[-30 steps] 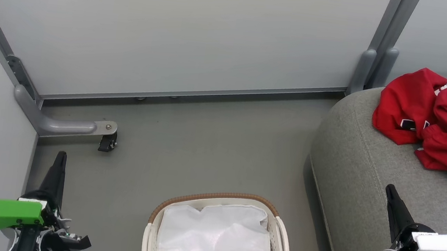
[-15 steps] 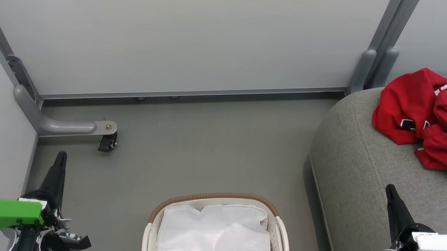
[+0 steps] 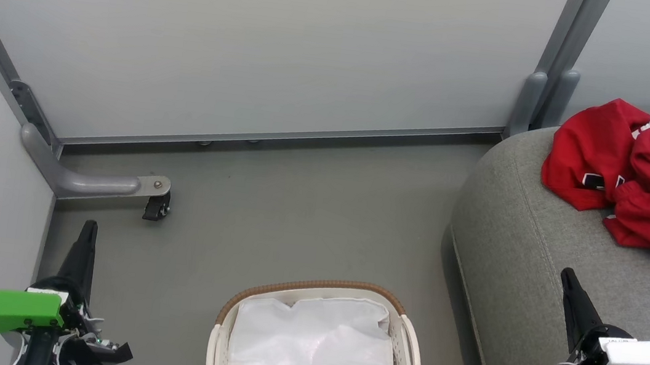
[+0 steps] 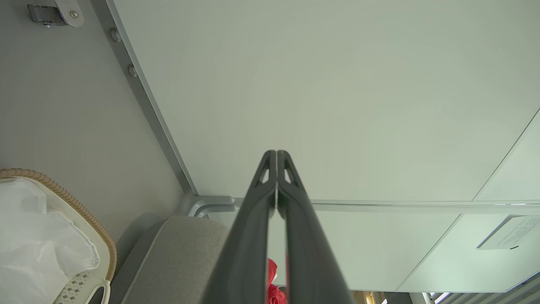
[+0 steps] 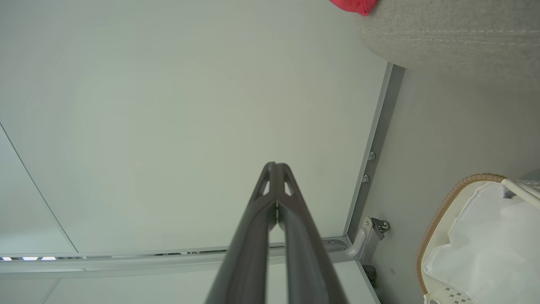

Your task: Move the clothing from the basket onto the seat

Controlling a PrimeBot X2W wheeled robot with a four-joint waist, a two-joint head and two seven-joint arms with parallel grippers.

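Red clothing with white and black trim lies bunched on the grey seat at the right. The cream basket with a brown woven rim stands on the floor at bottom centre, holding a white liner. My left gripper is shut at the lower left over the floor, holding nothing. Over the seat's near edge at the lower right, my right gripper is shut and empty too. Both wrist views show the fingertips pressed together: left gripper, right gripper. A bit of clothing and the basket appear in the right wrist view.
Pale partition panels close off the back and left. A grey bracket with a black caster sticks out onto the floor at the left. A grey post stands where the back panel meets the seat.
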